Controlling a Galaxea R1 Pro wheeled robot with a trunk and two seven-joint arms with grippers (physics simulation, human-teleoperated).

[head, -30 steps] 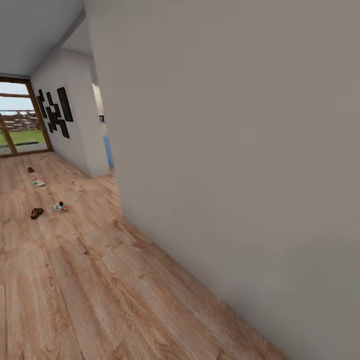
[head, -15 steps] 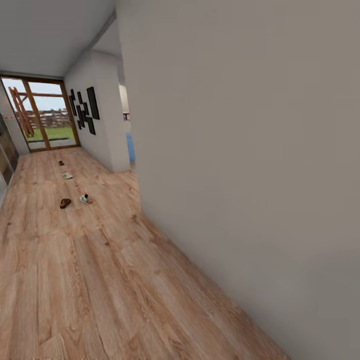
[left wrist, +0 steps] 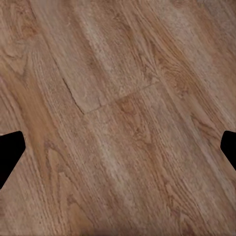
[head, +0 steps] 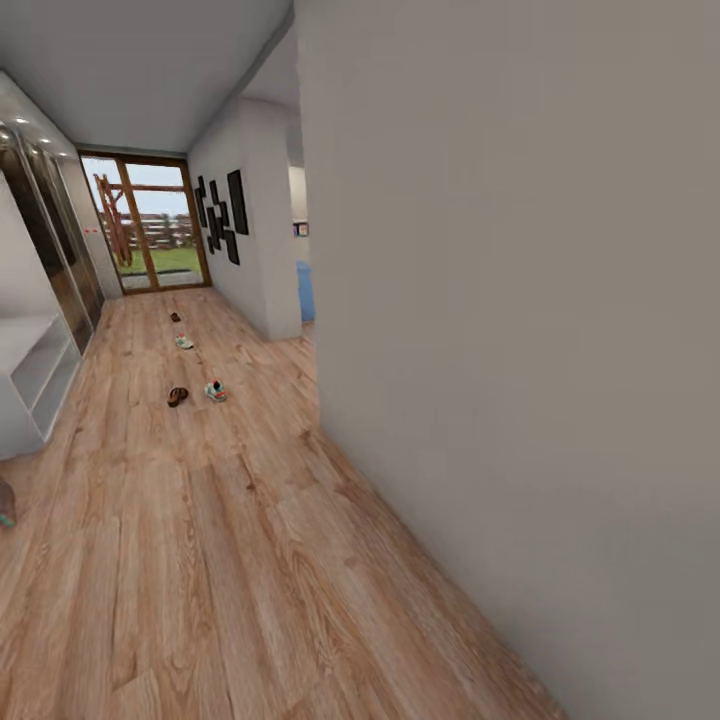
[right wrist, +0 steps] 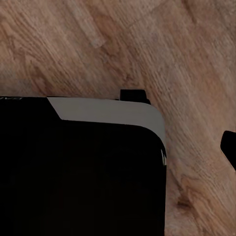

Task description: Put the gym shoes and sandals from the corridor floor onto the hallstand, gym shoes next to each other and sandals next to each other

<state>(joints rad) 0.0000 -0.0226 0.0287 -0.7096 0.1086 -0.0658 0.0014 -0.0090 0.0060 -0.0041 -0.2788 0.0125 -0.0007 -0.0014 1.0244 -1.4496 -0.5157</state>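
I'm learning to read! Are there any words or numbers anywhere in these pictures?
No words or numbers can be read.
The dark frames on the corridor wall look plain black.
The gym shoes and sandals are too small to show any label.

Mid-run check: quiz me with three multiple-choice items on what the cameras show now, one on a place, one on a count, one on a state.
1. In the head view, the hallstand stands: A) on the corridor's left side; B) on its right side; C) at its far end.
2. Shoes lying on the corridor floor ahead: A) two; B) four; C) six.
3. The task so far: A) gym shoes on the rack; B) sandals on the rack; C) all those shoes on the floor.

Answers:
1 A, the white unit sits at the picture's left edge.
2 B, near sandal, near gym shoe, far gym shoe, far sandal.
3 C, all four lie on the planks, apart from the rack.
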